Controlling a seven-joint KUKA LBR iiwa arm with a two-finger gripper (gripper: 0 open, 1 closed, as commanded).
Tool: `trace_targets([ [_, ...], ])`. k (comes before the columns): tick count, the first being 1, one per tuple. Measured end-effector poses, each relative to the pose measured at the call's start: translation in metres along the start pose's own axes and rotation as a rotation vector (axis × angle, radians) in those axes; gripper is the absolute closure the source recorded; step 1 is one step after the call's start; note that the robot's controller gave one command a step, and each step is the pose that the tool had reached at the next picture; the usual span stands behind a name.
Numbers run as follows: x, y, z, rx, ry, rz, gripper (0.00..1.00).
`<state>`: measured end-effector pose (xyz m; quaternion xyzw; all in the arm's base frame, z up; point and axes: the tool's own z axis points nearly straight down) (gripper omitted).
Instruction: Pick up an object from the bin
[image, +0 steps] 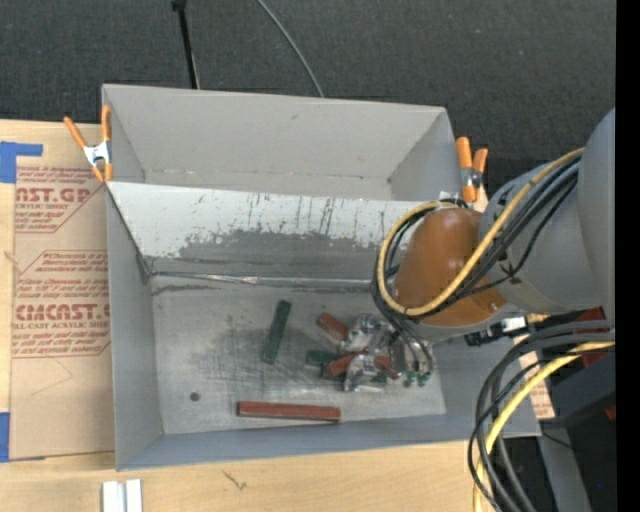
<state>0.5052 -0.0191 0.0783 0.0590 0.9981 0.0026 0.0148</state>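
Cluster of small pieces (352, 368): lot from which a pick seems most likely; lies on the floor by the bin's right edge, about midway between back and front walls, directly under the gripper.

1. Bin (270, 130), grey metal, scuffed floor.
2. Arm with orange wrist cover (445, 265), reaching in over the right edge.
3. Gripper (385, 362), down among the cluster; whether it is apart or together cannot be told, and nothing is seen held.
4. Red-brown bar (288, 410), long, flat along the front edge, well apart from the gripper.
5. Dark green bar (276, 332), tilted, mid-floor.
6. Reddish piece (333, 325) and dark green piece (320, 357), at the cluster's left fringe.

Step judged: descent or grasp. Next move calls for a firm close on one piece, then a straight lift.
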Motion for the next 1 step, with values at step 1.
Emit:
trace_targets([
  [1, -0.0095, 0.0232, -0.1949, 0.006, 0.032, -0.03, 1.0],
])
